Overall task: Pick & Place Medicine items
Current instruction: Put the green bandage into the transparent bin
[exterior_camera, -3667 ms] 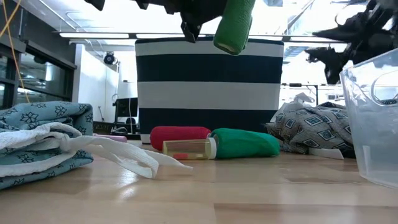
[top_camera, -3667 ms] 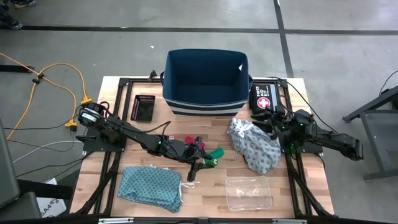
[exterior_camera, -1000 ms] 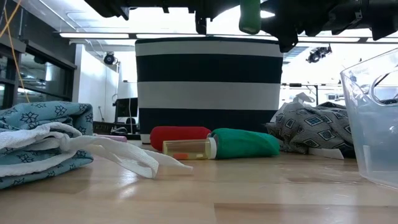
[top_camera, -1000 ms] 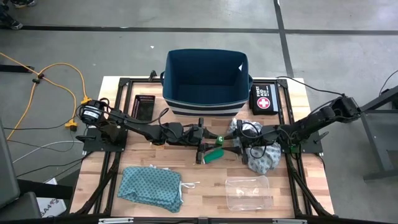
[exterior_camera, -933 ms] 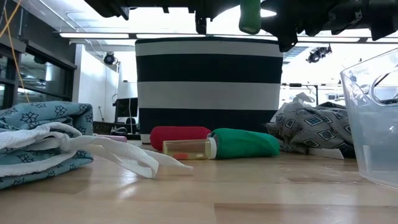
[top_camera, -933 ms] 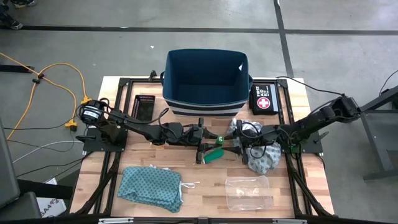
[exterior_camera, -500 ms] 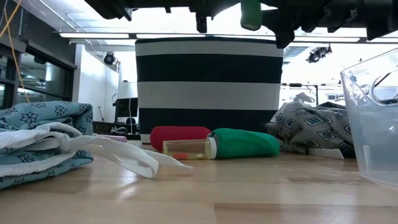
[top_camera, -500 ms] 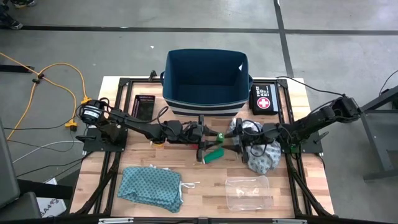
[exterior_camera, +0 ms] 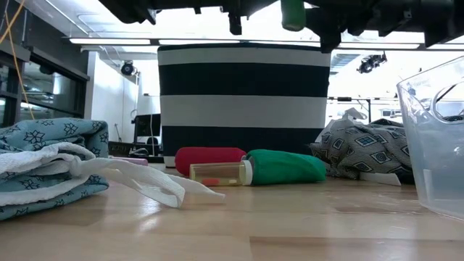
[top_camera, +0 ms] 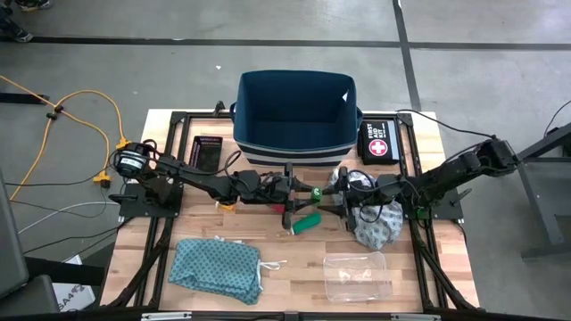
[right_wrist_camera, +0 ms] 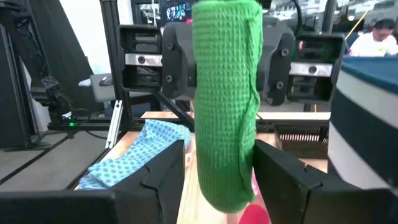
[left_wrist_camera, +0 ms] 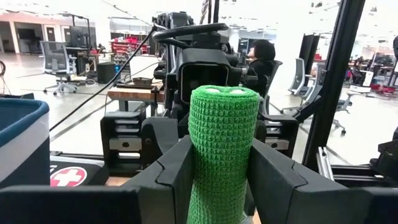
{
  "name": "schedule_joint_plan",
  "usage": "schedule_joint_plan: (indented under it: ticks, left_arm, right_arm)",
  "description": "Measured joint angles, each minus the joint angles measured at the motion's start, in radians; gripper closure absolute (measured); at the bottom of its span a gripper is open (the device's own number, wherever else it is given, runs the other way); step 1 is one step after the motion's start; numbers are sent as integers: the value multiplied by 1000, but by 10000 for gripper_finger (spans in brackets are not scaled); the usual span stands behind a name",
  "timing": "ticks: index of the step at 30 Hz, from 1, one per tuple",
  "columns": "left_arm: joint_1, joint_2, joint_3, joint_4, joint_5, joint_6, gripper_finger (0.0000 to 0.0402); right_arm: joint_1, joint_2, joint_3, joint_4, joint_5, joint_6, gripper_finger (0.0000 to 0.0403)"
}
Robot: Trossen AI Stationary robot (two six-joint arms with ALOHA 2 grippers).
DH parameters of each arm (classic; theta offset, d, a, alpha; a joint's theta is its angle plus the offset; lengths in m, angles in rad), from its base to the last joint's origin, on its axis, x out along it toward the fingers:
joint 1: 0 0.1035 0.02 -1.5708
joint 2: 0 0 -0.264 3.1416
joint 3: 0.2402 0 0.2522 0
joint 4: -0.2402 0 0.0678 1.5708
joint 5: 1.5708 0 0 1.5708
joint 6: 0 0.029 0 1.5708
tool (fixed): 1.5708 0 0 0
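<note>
My left gripper (top_camera: pixel 302 191) is shut on a green mesh roll (left_wrist_camera: pixel 222 149), held high over the table's middle; the roll's lower end (exterior_camera: pixel 293 16) shows at the top of the low view. My right gripper (top_camera: pixel 328 201) faces it from the right, open, its fingers (right_wrist_camera: pixel 280 171) standing on either side of the same roll (right_wrist_camera: pixel 225 106). A second green tube (exterior_camera: pixel 286 167), a red tube (exterior_camera: pixel 210 158) and a small orange vial (exterior_camera: pixel 221 172) lie on their sides on the wood below. The thin clear sticks are not visible. My left gripper pinches the green roll's upper half between its two fingers (left_wrist_camera: pixel 177 171), reaching in level from the table's left, fingers across the roll. The roll stands upright in the hold, lifted clear of the table.
A navy striped bin (top_camera: pixel 294 82) stands at the far edge, with a black first aid pouch (top_camera: pixel 378 143) to its right and a black tray (top_camera: pixel 207 153) to its left. A grey patterned cloth (top_camera: pixel 375 225), a teal cloth (top_camera: pixel 217 267) and a clear container (top_camera: pixel 357 278) lie nearer.
My left gripper has carried the green roll a little toward the far edge and slightly up, and my right gripper has followed it there. The items on the table have not moved.
</note>
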Motion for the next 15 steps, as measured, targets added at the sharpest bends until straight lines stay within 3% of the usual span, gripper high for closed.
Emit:
schedule_joint_plan:
  ticks: [15]
  left_arm:
    - [7,0,0,19,-5,11,277]
  right_arm:
    - [-44,-1,0,23,-35,-1,230]
